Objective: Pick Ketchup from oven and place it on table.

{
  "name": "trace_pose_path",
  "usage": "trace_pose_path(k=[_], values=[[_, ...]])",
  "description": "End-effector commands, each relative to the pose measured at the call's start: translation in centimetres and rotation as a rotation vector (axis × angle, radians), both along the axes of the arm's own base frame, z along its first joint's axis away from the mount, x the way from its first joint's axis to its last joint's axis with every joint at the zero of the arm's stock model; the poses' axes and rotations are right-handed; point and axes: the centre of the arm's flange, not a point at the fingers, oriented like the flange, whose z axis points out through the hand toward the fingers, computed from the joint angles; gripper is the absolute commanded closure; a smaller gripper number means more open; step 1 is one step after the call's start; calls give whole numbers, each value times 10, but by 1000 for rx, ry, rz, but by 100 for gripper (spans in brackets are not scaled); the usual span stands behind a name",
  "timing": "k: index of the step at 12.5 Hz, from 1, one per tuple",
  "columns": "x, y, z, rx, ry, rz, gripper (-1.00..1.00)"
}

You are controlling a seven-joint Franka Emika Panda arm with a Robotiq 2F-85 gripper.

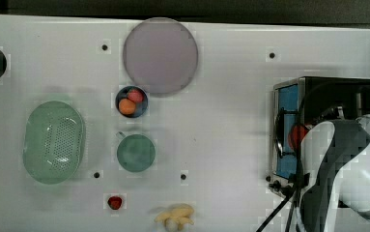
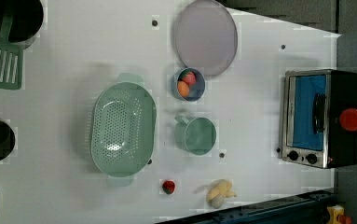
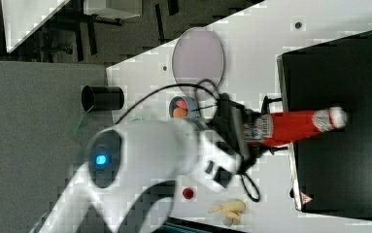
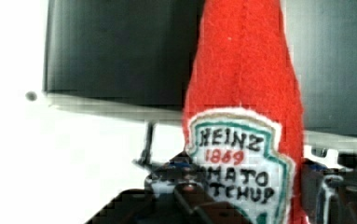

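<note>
The arm (image 1: 337, 159) hides most of the ketchup (image 1: 297, 135) in the top view.

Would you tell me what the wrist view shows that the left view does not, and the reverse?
Wrist view: the ketchup label's lettering, legible up close. Left view: the oven front with its blue door, plus the colander, mug and plate. Both: the red ketchup held in the gripper above the oven's black top, and the white table.
</note>
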Motion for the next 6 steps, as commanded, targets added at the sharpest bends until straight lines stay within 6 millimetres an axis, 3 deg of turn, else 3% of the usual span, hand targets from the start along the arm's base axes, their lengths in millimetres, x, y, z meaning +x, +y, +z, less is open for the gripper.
trace_pose_path(k=[1, 2, 3, 4, 6], values=[[17, 68, 83, 8, -103, 100, -1], [23, 106, 99, 17, -118, 143, -1], [26, 127, 102, 24, -113, 168, -1], [30, 173, 96, 38, -86, 215, -1], [30, 211, 79, 49, -48, 215, -1]])
